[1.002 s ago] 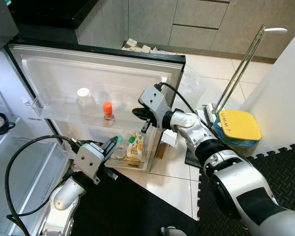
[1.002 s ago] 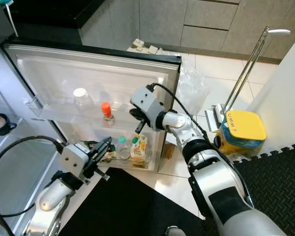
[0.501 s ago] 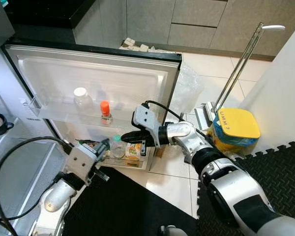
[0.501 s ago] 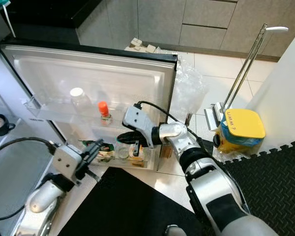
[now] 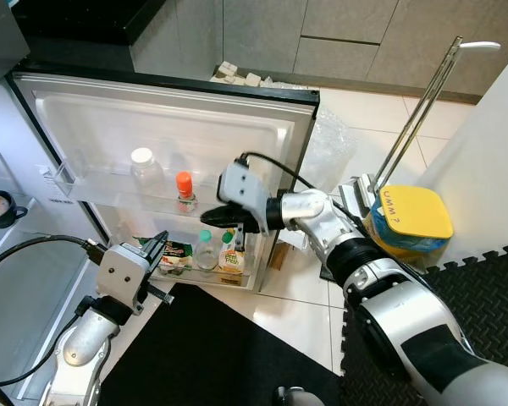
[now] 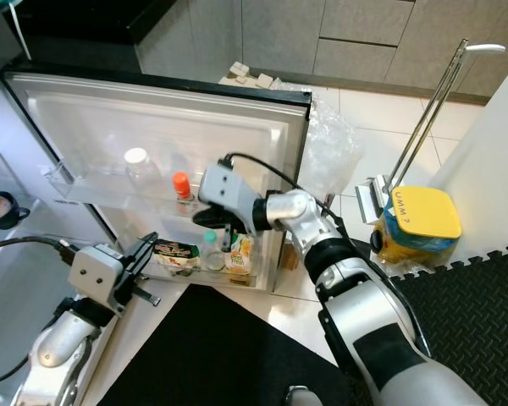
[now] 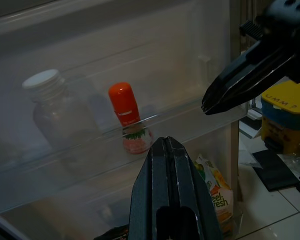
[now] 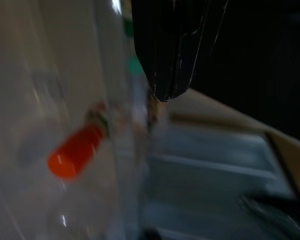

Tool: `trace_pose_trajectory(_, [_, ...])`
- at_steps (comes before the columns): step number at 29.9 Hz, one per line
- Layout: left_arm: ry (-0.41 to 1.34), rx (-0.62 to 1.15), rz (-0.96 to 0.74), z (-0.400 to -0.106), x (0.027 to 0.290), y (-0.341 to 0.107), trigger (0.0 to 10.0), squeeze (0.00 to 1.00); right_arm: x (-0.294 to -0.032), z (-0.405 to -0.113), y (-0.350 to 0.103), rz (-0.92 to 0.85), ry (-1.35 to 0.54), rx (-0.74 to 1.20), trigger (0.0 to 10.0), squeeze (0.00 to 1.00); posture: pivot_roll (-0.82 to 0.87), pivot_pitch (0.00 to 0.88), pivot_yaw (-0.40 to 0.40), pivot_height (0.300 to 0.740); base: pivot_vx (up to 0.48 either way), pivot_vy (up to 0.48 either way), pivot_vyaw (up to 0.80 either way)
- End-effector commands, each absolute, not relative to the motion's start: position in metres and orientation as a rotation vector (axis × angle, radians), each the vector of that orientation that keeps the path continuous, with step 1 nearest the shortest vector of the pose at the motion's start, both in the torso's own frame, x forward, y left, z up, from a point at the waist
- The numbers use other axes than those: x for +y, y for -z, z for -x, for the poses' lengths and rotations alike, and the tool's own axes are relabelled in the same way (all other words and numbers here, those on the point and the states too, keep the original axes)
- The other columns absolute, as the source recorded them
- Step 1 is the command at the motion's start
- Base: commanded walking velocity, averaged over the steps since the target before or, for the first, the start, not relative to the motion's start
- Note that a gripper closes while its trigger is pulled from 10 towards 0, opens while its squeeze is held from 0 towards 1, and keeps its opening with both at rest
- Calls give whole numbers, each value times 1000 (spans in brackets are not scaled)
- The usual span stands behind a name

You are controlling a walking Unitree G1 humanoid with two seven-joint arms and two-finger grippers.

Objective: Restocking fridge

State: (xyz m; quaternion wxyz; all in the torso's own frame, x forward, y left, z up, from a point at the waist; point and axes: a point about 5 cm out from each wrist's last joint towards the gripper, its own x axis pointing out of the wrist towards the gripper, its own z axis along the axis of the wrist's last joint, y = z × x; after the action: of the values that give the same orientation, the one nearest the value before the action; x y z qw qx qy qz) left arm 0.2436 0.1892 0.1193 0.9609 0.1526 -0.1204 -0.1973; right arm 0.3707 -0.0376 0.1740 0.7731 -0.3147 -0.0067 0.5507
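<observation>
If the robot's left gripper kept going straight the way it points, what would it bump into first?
Probably the clear front rail of the upper door shelf. The left gripper, fingers shut, points at that rail just beside the orange-capped bottle standing behind it. Depth is hard to judge, so it might pass a little lower.

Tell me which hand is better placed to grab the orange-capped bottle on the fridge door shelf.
Probably the right hand: it hovers just beside the orange-capped bottle at the upper door shelf. The left hand sits lower, near the bottom shelf.
</observation>
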Motion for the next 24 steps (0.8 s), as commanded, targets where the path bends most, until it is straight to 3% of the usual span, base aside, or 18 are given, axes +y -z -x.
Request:
trace_pose_trajectory(1, [406,-217,-317,-240,190,-115,10000,0,-40,-369,-164,728,-1173,11,10000,0,-11,189,-63,740,0,0,0])
trace_pose_trajectory(13, [410,-211,-323,-237,189,-114,10000,0,-35,-361,-136,820,-1174,77,10000,0,-7,184,-64,740,0,0,0])
trace_pose_trajectory(24, [386,-216,-331,-239,193,-115,10000,0,-26,-335,-114,714,-1466,154,10000,0,-11,179,-61,740,0,0,0])
